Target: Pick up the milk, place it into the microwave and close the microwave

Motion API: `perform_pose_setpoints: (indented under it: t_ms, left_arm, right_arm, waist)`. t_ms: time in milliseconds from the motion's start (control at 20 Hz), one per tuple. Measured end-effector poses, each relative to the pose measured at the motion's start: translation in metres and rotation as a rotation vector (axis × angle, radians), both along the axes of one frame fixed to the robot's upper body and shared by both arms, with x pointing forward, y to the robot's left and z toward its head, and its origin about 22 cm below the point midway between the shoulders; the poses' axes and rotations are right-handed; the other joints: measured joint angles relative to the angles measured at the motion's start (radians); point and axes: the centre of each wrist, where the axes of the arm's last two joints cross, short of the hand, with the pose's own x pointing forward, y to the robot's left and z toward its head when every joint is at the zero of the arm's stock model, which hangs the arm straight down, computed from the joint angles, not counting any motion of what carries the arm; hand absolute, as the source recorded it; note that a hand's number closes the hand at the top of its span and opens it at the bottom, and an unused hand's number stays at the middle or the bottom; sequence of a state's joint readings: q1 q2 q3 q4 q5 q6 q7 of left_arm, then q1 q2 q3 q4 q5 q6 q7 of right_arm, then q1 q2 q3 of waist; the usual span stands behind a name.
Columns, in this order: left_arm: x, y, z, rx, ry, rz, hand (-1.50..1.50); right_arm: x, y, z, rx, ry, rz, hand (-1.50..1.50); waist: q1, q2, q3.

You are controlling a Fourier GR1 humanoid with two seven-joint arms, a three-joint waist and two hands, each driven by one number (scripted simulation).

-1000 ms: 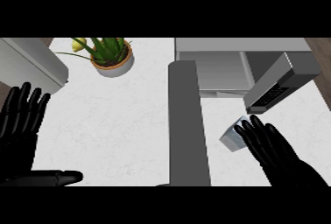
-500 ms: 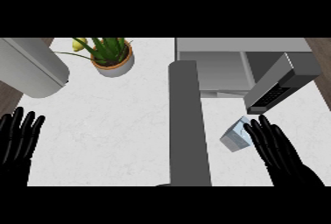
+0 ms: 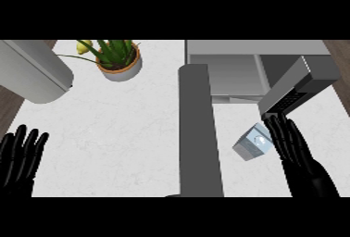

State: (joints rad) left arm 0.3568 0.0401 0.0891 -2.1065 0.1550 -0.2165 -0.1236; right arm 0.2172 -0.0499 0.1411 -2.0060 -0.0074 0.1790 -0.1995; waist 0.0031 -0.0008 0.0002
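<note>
The task is only at its start, as I judge it; nothing is yet done. The small grey-white milk carton (image 3: pixel 252 142) lies tilted on the white marble counter (image 3: pixel 130 134), at about four o'clock from the middle of the view; it is outside the grey microwave (image 3: pixel 236 69), which stands at about one o'clock with its cavity showing. The microwave's dark grey door (image 3: pixel 297 88) stands swung open left of the carton; the fixed panel with a keypad strip is at about two o'clock, just above the carton.

The black right hand (image 3: pixel 295 152) is at about four o'clock, its fingers straight and spread apart, and it holds nothing; its fingers lie just beside the carton's right edge, and I cannot tell if they touch it. The black left hand (image 3: pixel 21 157) rests at about eight o'clock near the left edge, fingers straight and apart, well away from the carton.

So all three parts remain: to close the right hand round the carton and lift it, to carry it up into the open cavity, and then to push the door shut. A potted green plant in a terracotta pot (image 3: pixel 117 60) stands at eleven o'clock, far from the path.
</note>
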Motion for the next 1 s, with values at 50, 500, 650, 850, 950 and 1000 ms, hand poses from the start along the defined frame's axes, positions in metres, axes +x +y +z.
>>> perform_pose_setpoints:
  t_ms: [50, 500, 650, 850, 950, 1000]
  left_arm:
    - [-0.003, -0.002, 0.001, -0.001, 0.002, -0.002, -1.50]
    - [-0.017, 0.008, -0.008, 0.011, 0.000, -0.005, -1.50]
    - [-0.017, 0.004, -0.005, 0.008, -0.002, -0.007, -1.50]
    - [-0.023, 0.001, -0.005, 0.009, 0.005, -0.005, -1.50]
    - [-0.023, 0.008, -0.003, 0.008, 0.003, -0.006, -1.50]
    - [-0.020, 0.006, -0.004, 0.006, 0.001, -0.007, -1.50]
  right_arm:
    - [0.002, -0.002, -0.001, -0.006, 0.002, -0.005, -1.50]
    - [0.029, -0.018, -0.046, -0.042, 0.032, -0.081, -1.50]
    - [0.037, -0.034, -0.060, -0.069, 0.034, -0.111, -1.50]
    - [0.042, -0.053, -0.070, -0.088, 0.046, -0.134, -1.50]
    - [0.048, -0.064, -0.079, -0.092, 0.054, -0.138, -1.50]
    - [0.052, -0.067, -0.081, -0.101, 0.058, -0.136, -1.50]
  waist:
    - [0.000, 0.000, 0.000]
    - [0.002, 0.000, 0.000]
    - [0.002, 0.001, 0.000]
    - [0.002, 0.000, 0.000]
    - [0.002, 0.001, 0.000]
    - [0.002, 0.001, 0.000]
